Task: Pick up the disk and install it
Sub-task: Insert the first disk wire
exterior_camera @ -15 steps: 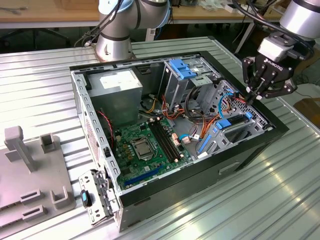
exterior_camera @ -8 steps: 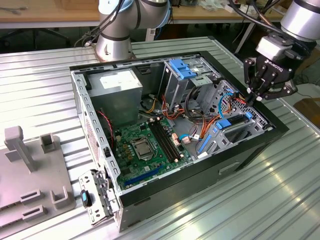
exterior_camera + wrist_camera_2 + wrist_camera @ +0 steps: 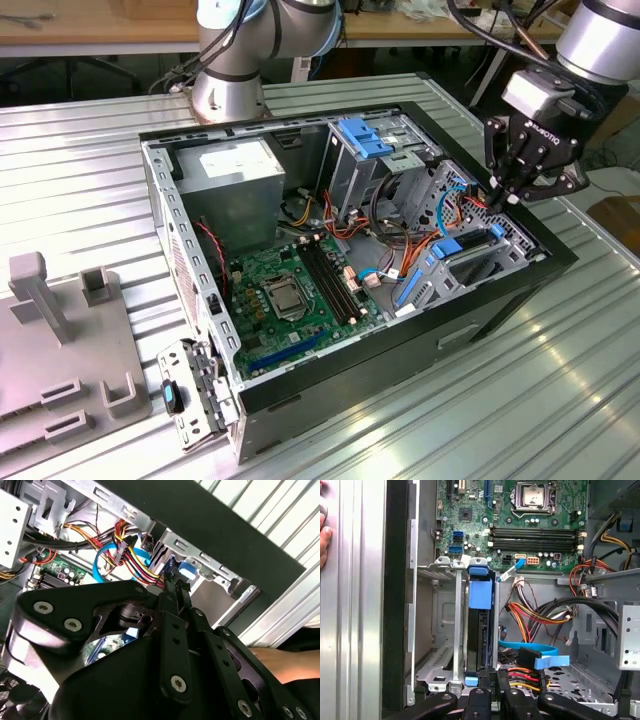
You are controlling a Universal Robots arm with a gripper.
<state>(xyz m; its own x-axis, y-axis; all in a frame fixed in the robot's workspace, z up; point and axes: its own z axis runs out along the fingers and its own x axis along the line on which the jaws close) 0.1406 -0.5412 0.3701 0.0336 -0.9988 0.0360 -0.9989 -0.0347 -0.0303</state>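
Counter [image 3: 520, 400]: ribbed metal, carrying an open computer case [image 3: 400, 330] that is lying on its side.
Robot arm [image 3: 600, 40]: reaching over the case's corner at the exterior view's right.
Drive cage [image 3: 445, 630]: sitting just inside the case wall.
Disk [image 3: 481, 625]: standing on edge in the cage, blue rails showing.
Hand [image 3: 497, 677]: clenched, its tips drawn together and hovering at the disk's near end, gripping something thin.
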